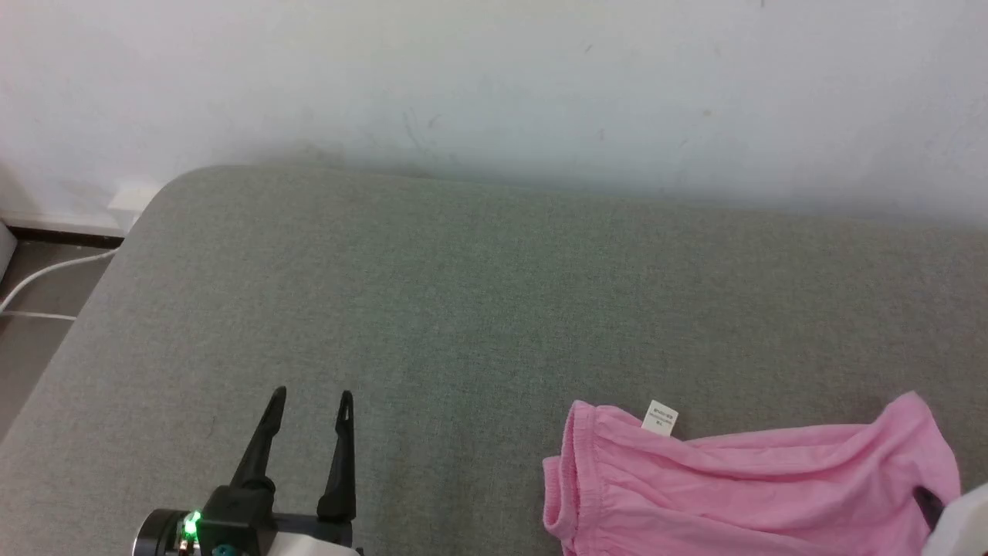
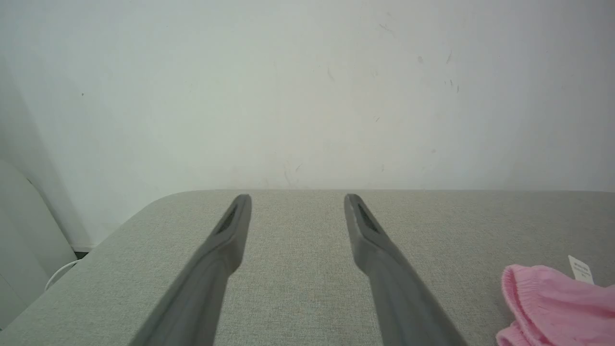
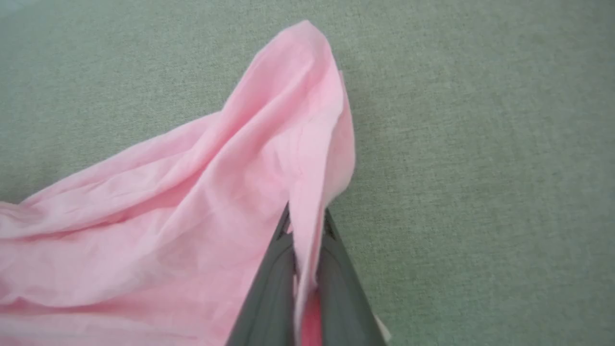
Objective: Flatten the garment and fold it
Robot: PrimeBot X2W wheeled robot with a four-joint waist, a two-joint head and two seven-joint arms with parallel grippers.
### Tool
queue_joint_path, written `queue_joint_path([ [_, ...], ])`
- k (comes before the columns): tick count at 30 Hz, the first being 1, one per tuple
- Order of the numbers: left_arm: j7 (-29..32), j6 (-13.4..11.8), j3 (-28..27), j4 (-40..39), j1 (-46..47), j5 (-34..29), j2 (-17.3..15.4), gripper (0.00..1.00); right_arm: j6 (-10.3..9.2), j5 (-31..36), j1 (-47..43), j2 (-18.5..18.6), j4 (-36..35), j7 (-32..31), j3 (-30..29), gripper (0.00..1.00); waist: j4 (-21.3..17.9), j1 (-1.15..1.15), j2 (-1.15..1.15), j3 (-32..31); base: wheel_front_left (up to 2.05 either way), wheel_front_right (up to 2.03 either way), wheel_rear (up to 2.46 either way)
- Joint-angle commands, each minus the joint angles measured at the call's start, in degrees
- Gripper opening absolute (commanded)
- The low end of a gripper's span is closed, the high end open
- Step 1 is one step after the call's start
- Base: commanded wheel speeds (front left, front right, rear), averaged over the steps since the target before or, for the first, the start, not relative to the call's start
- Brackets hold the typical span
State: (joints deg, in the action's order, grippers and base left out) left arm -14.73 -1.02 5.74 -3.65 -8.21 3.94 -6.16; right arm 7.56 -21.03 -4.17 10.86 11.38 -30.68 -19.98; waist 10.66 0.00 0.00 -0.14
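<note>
The garment (image 1: 741, 486), pink shorts with a gathered waistband and a small white label (image 1: 660, 418), lies crumpled at the lower right of the grey cushion (image 1: 463, 293). My right gripper (image 3: 306, 221) is shut on a fold of its right edge, the cloth (image 3: 202, 192) pinched between the two dark fingers and pulled up into a ridge. In the head view only a dark bit of that gripper (image 1: 930, 506) shows at the garment's right end. My left gripper (image 1: 309, 405) stands open over bare cushion, well to the left of the waistband (image 2: 533, 298), touching nothing.
A white wall (image 1: 494, 85) rises behind the cushion's far edge. The cushion's rounded corner (image 1: 166, 185) is at the far left, with floor and a white cable (image 1: 46, 270) beyond it.
</note>
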Motion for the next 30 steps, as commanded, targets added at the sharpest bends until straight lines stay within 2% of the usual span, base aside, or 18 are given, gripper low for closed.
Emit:
queue_joint_path([
  [1, -0.27, 0.4, -0.34, 0.22, -1.06, -0.25, 0.24, 1.0, -0.08, -0.72, -0.01, -0.34, -1.06, 0.02, 0.53, 0.0, -0.1, 0.0, 0.0, -0.48, 0.0, 0.0, 0.0],
  [11, -0.27, 1.41, -0.75, 0.83, -1.82, -0.61, 0.85, 1.0, -0.08, -3.33, -2.45, -2.57, -17.33, -6.38, 10.28, 0.0, 0.07, 0.0, 0.0, -1.99, 0.0, 0.0, 0.0],
  [16, -0.27, 1.95, -0.84, 1.03, -1.93, -0.7, 1.08, 1.0, -0.08, -5.6, -2.62, -4.61, -21.4, -10.02, 16.95, 0.0, 1.18, 0.0, 0.0, -2.22, 0.0, 0.0, 0.0],
  [22, -0.27, 2.5, -0.91, 1.25, -1.79, -0.9, 1.3, 1.0, -0.08, -6.15, -1.67, -6.93, -20.51, -10.85, 23.57, 0.0, 3.41, 0.0, 0.0, -1.76, 0.0, 0.0, 0.0],
  [30, -0.27, 3.2, -0.48, 2.01, -0.87, -1.23, 1.63, 1.0, -0.08, -4.35, 1.68, -7.88, -11.84, -6.64, 30.46, 0.0, 6.32, 0.0, 0.0, -0.36, 0.0, 0.0, 0.0],
])
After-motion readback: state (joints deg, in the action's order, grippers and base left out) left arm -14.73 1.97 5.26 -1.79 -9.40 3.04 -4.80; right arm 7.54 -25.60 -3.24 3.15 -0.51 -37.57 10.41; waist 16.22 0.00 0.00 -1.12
